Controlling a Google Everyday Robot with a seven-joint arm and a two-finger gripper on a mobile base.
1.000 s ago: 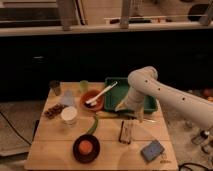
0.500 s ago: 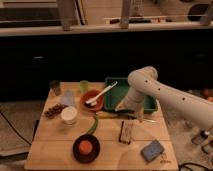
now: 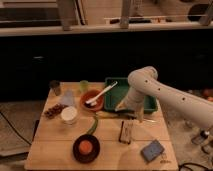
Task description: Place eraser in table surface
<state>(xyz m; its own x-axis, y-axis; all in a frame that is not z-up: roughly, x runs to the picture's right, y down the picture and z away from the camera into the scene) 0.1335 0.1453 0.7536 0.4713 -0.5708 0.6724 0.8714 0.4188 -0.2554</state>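
Eraser [image 3: 126, 132] lay on bench [image 3: 50, 145], lower centre-right of frame, long axis roughly top-to-bottom. Claw [image 3: 140, 118] hung just above-right of it, near tray [image 3: 150, 102]. Claw grip state: open.

Dim warm light, dark background, soft blur; end effector [image 3: 131, 116] indistinct

White arm reaches in from right, elbow raised; tool [image 3: 131, 116] hangs low, pointing down.
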